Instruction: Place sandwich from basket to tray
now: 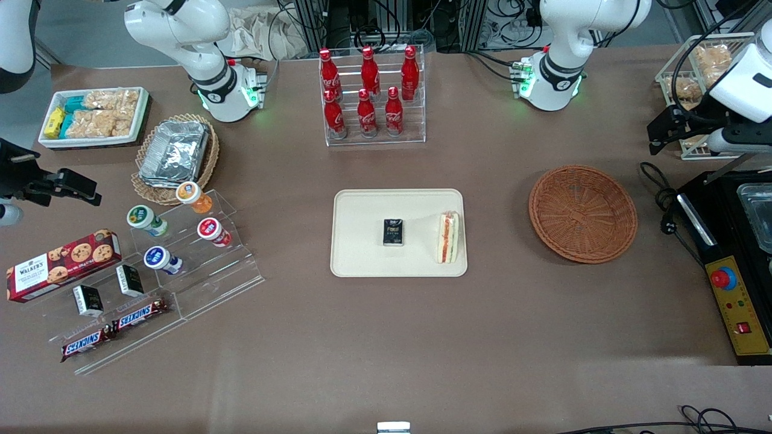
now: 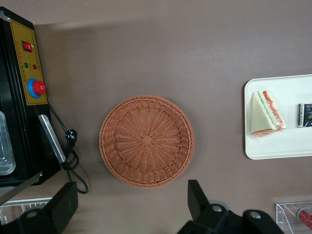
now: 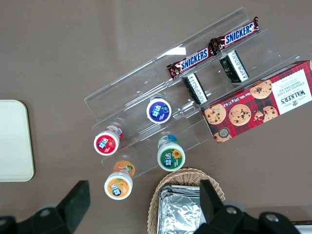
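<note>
The sandwich [image 1: 448, 237] is lying on the tray [image 1: 362, 265] beside a small dark packet [image 1: 394, 232]; the basket [image 1: 582, 213] is sitting empty. The gripper [image 2: 131, 204] is hovering spread-fingered above it, probably finished; only parking seems left.

The sandwich [image 1: 447, 237], a pale bread wedge with orange-red and green filling, stands on edge on the cream tray [image 1: 362, 211], apparently just inside its rim toward the working arm's end. The reddish-brown wicker basket [image 1: 582, 213] sits empty nearby; the gripper [image 2: 131, 204] hovers open above it.
</note>
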You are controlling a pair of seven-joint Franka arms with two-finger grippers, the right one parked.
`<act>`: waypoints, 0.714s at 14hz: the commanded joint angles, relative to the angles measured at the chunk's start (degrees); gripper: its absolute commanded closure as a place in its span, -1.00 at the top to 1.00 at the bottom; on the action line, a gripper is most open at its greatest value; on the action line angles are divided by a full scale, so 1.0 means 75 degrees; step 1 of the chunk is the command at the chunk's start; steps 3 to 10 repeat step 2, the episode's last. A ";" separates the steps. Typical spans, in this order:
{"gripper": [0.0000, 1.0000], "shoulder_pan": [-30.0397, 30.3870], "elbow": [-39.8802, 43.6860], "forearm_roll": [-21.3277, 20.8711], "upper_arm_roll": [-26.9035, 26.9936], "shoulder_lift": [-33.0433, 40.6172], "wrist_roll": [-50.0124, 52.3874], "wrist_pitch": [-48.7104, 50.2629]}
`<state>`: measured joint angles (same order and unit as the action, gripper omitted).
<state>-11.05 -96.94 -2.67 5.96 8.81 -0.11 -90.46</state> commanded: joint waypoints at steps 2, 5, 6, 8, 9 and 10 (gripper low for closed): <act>1.00 -0.0026 0.0082 0.0016 -0.0010 0.0009 -0.0139 0.0108; 1.00 -0.0026 0.0082 0.0016 -0.0010 0.0009 -0.0139 0.0108; 1.00 -0.0026 0.0082 0.0016 -0.0010 0.0009 -0.0139 0.0108; 1.00 -0.0026 0.0082 0.0016 -0.0010 0.0009 -0.0139 0.0108; 1.00 -0.0026 0.0082 0.0016 -0.0010 0.0009 -0.0139 0.0108; 1.00 -0.0026 0.0082 0.0016 -0.0010 0.0009 -0.0139 0.0108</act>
